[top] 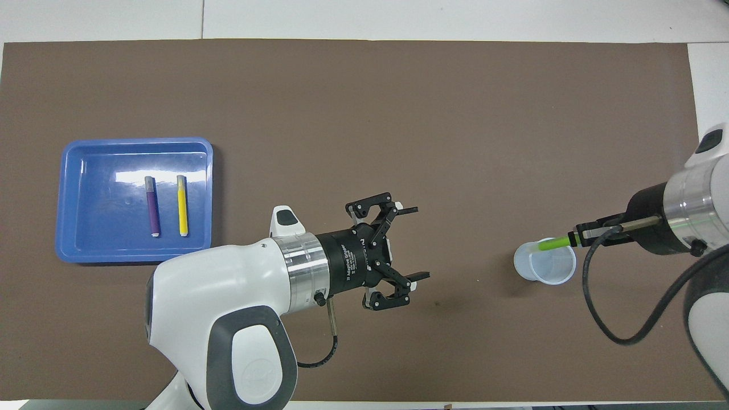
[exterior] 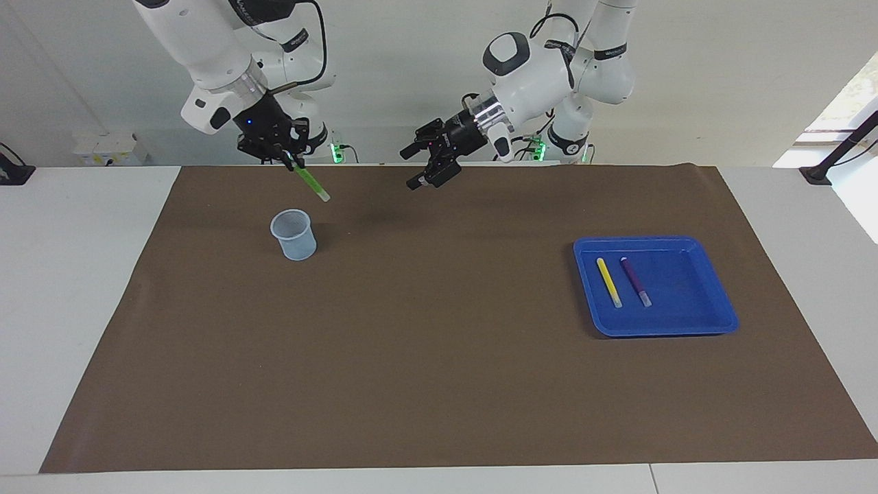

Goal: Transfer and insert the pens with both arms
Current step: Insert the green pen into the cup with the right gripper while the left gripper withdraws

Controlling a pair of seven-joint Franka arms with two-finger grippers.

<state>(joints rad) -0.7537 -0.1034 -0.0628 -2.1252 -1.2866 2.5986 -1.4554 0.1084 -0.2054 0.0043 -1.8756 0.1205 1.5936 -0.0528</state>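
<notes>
The slim green marker pen with a pale whitish tip [exterior: 312, 184] hangs tilted in the air, clamped at its upper end by the right arm's black 2-finger hand [exterior: 287, 159], whose fingertips are pressed together on it. Its long axis slants downward from that hand, pale tip lowest, toward the small translucent plastic cup [exterior: 294, 234] standing on the brown mat [exterior: 439, 384] at the right arm's end of the bench. In the overhead view the tip [top: 535, 246] already overlaps the cup's rim [top: 544, 265], but the facing view shows it well above the cup and not yet inside. The coming move seems to turn on this: the pen must swing closer to upright and descend, tip first, into the mouth. The left arm's black hand [exterior: 420, 165] hovers over the mat's middle with its fingers spread apart and nothing between them. At the left arm's end, the flat blue plastic tray [exterior: 706, 315] holds the 2 remaining pens, 1 yellow [exterior: 608, 282] and 1 purple [exterior: 636, 281], lying side by side, roughly parallel.
</notes>
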